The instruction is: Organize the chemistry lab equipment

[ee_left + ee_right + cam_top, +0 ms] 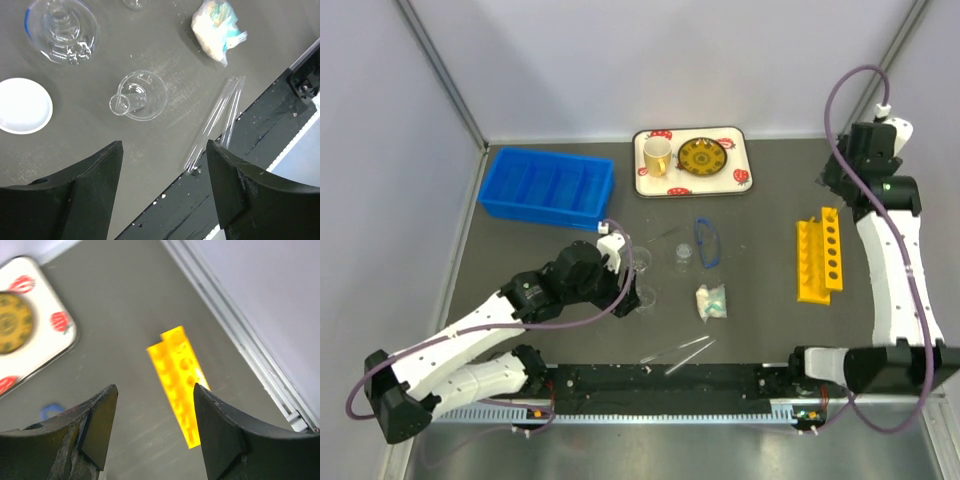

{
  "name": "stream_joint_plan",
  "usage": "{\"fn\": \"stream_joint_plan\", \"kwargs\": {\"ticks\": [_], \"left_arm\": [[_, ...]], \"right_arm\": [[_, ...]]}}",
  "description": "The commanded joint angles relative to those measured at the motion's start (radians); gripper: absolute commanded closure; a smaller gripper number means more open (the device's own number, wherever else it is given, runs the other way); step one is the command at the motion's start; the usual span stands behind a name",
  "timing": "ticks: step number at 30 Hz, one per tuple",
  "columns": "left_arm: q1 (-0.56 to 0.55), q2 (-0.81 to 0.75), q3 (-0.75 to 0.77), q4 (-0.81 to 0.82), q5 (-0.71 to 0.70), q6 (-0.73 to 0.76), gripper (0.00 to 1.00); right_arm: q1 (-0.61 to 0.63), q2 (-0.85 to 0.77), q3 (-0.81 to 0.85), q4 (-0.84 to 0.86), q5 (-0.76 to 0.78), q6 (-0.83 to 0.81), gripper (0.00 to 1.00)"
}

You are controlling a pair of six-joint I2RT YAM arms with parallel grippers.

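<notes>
The left hand is being held wide open above the table, its two dark fingers being kept well apart with nothing gripped between them. Just beyond the gap between them, a small clear beaker is standing upright. In the wrist view a small white dish is resting to the left of it. Further off, a second clear beaker, with a trace of blue at its edge, is being seen from above. The thin clear tubes are lying side by side at the near edge of the table, and the white-and-teal packet is sitting beyond them. The blue-rimmed clear goggles are being shown near the middle of the table, with a third small beaker just beside them. The right hand is likewise being held open, nothing between its fingers. It is being kept raised over the far right part of the table, where a yellow rack is lying flat. At the far edge a white tray is carrying a yellow mug and a round yellow plate, and a blue bin is standing at the far left.
</notes>
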Motion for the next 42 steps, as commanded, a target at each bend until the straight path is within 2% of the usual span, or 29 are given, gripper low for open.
{"fn": "stream_joint_plan", "kwargs": {"ticks": [1, 2, 5, 8, 12, 15, 26, 39, 42], "left_arm": [[-0.013, 0.082, 0.022, 0.018, 0.011, 0.002, 0.28], [-0.022, 0.096, 0.014, 0.018, -0.011, -0.013, 0.28], [-0.069, 0.140, -0.009, 0.044, -0.080, -0.062, 0.29], [-0.163, 0.197, -0.007, 0.061, -0.162, -0.104, 0.29], [-0.327, 0.281, 0.022, 0.068, -0.283, -0.133, 0.29], [-0.407, 0.341, 0.042, 0.094, -0.305, -0.124, 0.30], [-0.576, 0.502, 0.051, 0.134, -0.389, -0.096, 0.34], [-0.602, 0.608, 0.050, 0.156, -0.446, -0.098, 0.36], [-0.602, 0.625, 0.030, 0.188, -0.438, -0.084, 0.39]], "right_arm": [[0.168, -0.120, 0.072, -0.100, -0.003, -0.032, 0.37], [0.244, -0.132, 0.066, -0.118, -0.006, -0.032, 0.36], [0.369, -0.183, 0.012, -0.132, -0.047, -0.028, 0.37], [0.470, -0.232, -0.061, -0.137, -0.101, -0.025, 0.37], [0.558, -0.282, -0.170, -0.126, -0.181, -0.020, 0.37], [0.602, -0.324, -0.237, -0.114, -0.239, -0.023, 0.36], [0.633, -0.473, -0.390, -0.083, -0.351, -0.023, 0.37], [0.633, -0.540, -0.452, -0.075, -0.383, 0.003, 0.37], [0.633, -0.539, -0.456, -0.072, -0.383, 0.008, 0.37]]}}
